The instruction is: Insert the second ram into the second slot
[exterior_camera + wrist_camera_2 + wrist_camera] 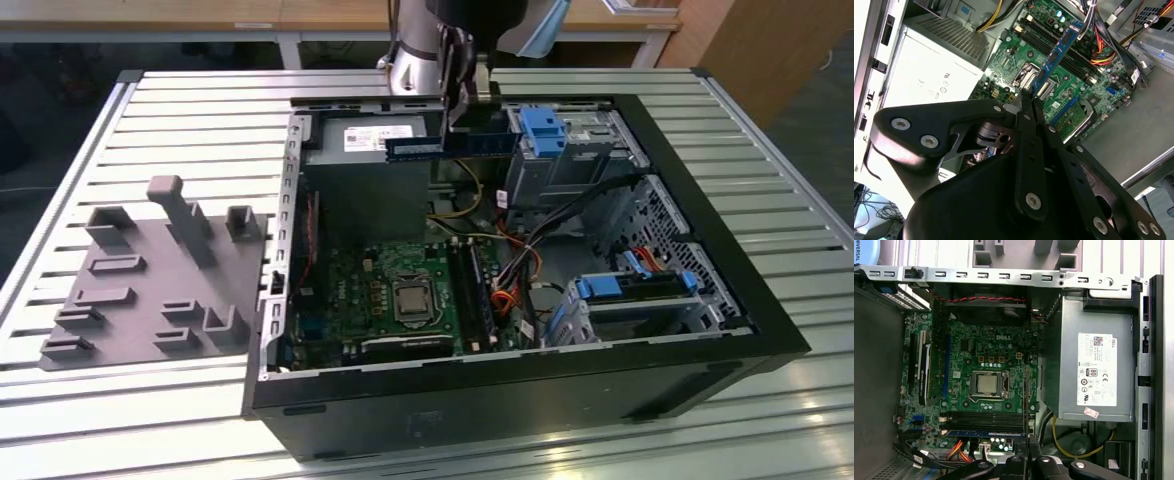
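My gripper (pixel 461 128) hangs over the open computer case, above the power supply end, shut on the second ram (pixel 449 147). The thin blue stick lies level, sticking out to both sides of the fingers. In the second wrist view the ram (pixel 1059 47) reaches from the gripper (pixel 1027 97) out over the motherboard. The first wrist view shows it edge-on as a thin line (pixel 1026 400) above the gripper (pixel 1027 452). The black memory slots (pixel 984 419) lie on the motherboard (pixel 400 295), away from the stick. One blue stick (pixel 985 432) is seated in the outermost slot, and the slots beside it are empty.
The grey power supply (pixel 1094 370) sits beside the gripper. Drive bays with blue tabs (pixel 545 128) and bundled cables (pixel 514 265) fill the exterior view's right side of the case. The CPU socket (pixel 988 384) holds a processor. A grey fixture plate (pixel 147 275) lies outside the case on the slatted table.
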